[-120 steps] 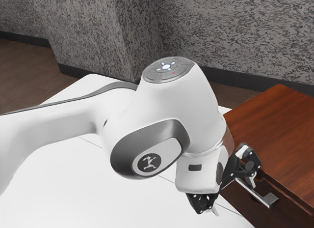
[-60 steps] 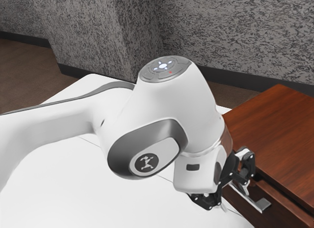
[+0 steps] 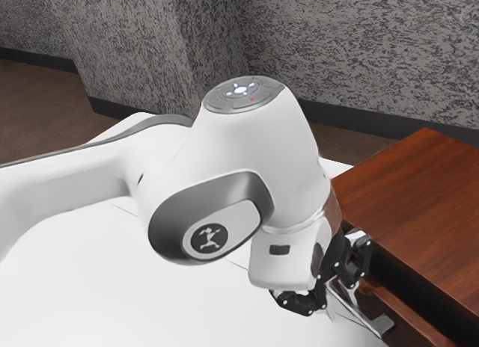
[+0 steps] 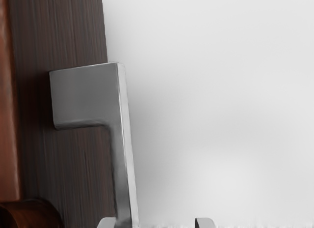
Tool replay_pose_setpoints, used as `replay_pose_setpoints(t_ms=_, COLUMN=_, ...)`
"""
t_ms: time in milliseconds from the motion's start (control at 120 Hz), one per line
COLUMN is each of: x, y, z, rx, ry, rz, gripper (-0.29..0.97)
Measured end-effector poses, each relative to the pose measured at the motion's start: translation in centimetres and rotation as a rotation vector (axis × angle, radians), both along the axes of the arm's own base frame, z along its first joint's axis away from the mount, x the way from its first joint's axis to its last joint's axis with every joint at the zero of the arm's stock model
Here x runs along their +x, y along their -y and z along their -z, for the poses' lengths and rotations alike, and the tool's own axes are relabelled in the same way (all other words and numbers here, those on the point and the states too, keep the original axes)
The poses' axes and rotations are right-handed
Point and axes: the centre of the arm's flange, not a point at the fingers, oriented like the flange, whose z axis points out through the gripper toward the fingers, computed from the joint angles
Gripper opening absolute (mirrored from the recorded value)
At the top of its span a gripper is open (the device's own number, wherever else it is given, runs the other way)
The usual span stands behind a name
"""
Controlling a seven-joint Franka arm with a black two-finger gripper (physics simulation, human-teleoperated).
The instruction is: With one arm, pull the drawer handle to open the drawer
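A dark wooden cabinet (image 3: 419, 205) stands at the exterior view's right. Its drawer front (image 3: 408, 321) sits slightly out, with a dark gap under the cabinet top. A silver bar handle (image 3: 367, 317) is fixed to the drawer front. My black gripper (image 3: 333, 283) is at the handle, low beside the cabinet. In the wrist view the handle (image 4: 120, 154) runs along the dark drawer front (image 4: 73, 164). The bar lies against one fingertip (image 4: 110, 222); the other fingertip (image 4: 203, 222) stands well apart from it. The gripper (image 4: 157, 222) is open, hooked on the bar.
A white table (image 3: 90, 287) lies under the arm and reaches to the cabinet. The arm's large white wrist joint (image 3: 247, 182) covers much of the scene. A speckled grey wall (image 3: 359, 40) and brown floor lie behind.
My hand has moved toward the exterior view's left and down, taking the handle with it. The drawer front has come out from the cabinet and the gap under the top has widened.
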Motion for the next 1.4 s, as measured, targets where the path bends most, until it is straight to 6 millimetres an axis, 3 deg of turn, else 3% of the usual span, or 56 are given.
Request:
replay_pose_setpoints(t_ms=717, x=-1.5, y=-1.8, z=-0.5, rx=0.053, ry=-0.095, rz=-0.017, gripper=-0.02)
replay_pose_setpoints(t_ms=1400, x=-7.0, y=-4.3, z=-1.2, rx=0.072, ry=-0.106, rz=-0.025, gripper=-0.01)
